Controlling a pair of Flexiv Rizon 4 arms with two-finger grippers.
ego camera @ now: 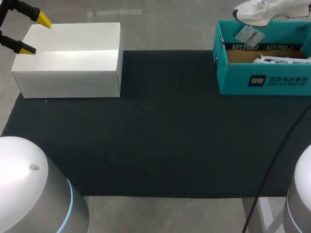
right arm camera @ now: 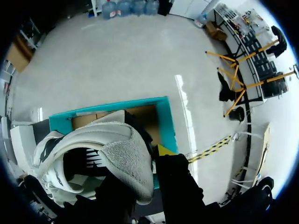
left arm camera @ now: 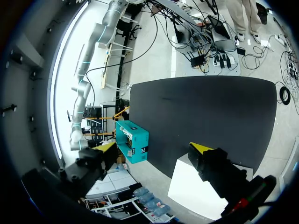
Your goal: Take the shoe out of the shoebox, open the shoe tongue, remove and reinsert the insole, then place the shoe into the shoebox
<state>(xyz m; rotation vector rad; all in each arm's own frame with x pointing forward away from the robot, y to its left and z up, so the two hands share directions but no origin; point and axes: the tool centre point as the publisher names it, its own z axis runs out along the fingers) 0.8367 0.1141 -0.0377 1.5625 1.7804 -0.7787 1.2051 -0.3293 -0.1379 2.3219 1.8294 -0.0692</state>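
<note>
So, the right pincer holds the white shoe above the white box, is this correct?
Not quite. The right pincer holds the white shoe above the teal shoebox, not the white box. The head view shows this: the white box stands at the other end of the table, by the left pincer.

Robotics lab: left arm [ego camera: 29, 189] and right arm [ego camera: 299, 194] flank a black-matted table [ego camera: 160, 145].

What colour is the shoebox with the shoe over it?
The shoebox is teal outside, brown inside; clearest in the head view.
</note>
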